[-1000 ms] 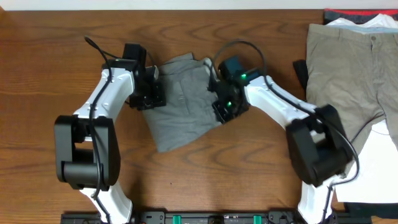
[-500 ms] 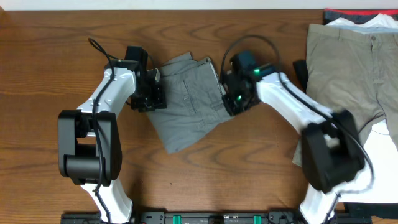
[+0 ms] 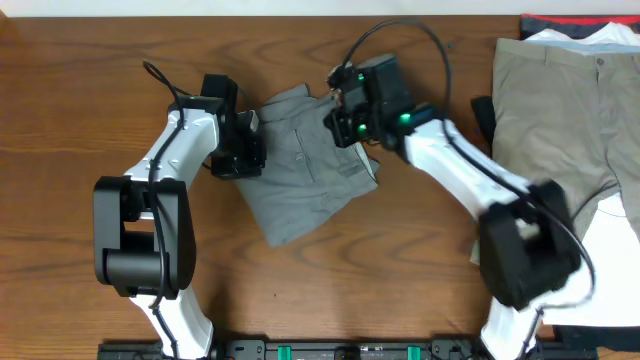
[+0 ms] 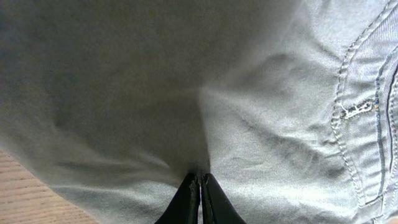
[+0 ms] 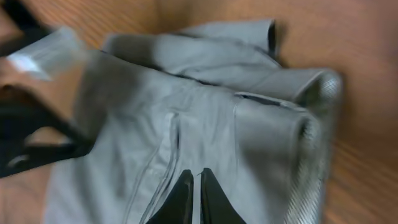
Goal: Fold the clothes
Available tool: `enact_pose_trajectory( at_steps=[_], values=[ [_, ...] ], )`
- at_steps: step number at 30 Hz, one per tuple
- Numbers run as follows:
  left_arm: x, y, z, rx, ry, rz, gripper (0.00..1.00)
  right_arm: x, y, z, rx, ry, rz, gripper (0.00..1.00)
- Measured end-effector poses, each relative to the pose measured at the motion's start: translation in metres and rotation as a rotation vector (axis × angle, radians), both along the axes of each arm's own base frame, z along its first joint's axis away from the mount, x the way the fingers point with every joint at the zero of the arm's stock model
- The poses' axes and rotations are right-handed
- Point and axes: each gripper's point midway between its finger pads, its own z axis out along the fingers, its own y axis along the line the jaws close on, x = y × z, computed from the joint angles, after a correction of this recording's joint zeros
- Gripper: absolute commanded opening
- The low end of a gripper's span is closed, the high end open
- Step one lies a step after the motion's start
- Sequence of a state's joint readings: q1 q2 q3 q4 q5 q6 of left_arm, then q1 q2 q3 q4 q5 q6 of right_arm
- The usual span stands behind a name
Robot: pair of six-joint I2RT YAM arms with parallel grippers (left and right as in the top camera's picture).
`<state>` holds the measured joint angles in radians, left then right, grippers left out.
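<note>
Left gripper (image 4: 200, 186) — jaws closed, fingertips pinching a fold of the shorts (image 3: 300, 185) at their left edge, with cloth spreading ahead of the tips. Right gripper (image 5: 194, 182) — jaws all but together over the shorts' upper right corner; whether cloth is caught between them cannot be told. Trousers (image 3: 560, 100) lie well apart to its right.

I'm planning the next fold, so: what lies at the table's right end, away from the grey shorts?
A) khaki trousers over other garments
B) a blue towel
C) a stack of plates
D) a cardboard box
A: khaki trousers lie there on a white garment and a red-black garment, apart from the grey shorts.
</note>
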<state>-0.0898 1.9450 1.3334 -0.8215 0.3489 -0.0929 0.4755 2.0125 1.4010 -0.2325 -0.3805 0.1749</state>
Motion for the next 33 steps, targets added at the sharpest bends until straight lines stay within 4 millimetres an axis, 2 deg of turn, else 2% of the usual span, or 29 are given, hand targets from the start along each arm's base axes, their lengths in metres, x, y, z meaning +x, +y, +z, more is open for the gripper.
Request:
enact_pose_trajectory(
  at_steps=[4,7,9,12,14,16,19,21,23,24,27,30,33],
  values=[
    [-0.002,0.0,0.0,0.001,0.009,0.0,0.06,0.023,0.006,-0.044,0.055,0.042,-0.1,0.05],
    [-0.007,0.003,-0.001,0.016,0.029,0.0,0.06,0.035,-0.004,-0.068,0.093,0.096,-0.187,0.05],
    [-0.012,0.006,-0.002,0.037,0.051,0.0,0.06,0.04,-0.014,-0.074,0.114,0.135,-0.229,0.05],
    [-0.015,0.01,-0.003,0.058,0.06,0.001,0.06,0.045,-0.026,-0.073,0.146,0.166,-0.253,0.04],
    [-0.014,0.011,-0.003,0.067,0.058,0.001,0.08,0.045,-0.031,-0.071,0.176,0.185,-0.235,0.05],
    [-0.014,0.012,-0.003,0.069,0.058,0.0,0.16,0.043,-0.033,-0.068,0.203,0.201,-0.203,0.06],
    [-0.018,0.01,-0.001,0.054,0.078,0.002,0.17,0.032,-0.036,-0.064,0.223,0.246,-0.142,0.06],
    [-0.018,0.008,0.003,0.032,0.085,0.005,0.23,0.019,-0.037,-0.056,0.216,0.272,-0.102,0.08],
    [-0.012,0.007,0.009,0.012,0.065,0.012,0.3,0.008,-0.037,-0.038,0.211,0.271,-0.059,0.09],
    [-0.008,0.008,0.014,0.004,0.047,0.017,0.41,0.002,-0.038,-0.023,0.206,0.262,-0.04,0.1],
    [0.0,0.01,0.032,-0.015,-0.016,0.026,0.59,-0.018,-0.043,0.016,0.178,0.237,0.003,0.11],
    [0.008,0.01,0.048,-0.024,-0.076,0.032,0.61,-0.046,-0.05,0.044,0.117,0.24,0.04,0.11],
    [0.02,0.01,0.054,-0.023,-0.14,0.017,0.61,-0.074,-0.051,0.037,0.041,0.309,0.083,0.12]
  ],
)
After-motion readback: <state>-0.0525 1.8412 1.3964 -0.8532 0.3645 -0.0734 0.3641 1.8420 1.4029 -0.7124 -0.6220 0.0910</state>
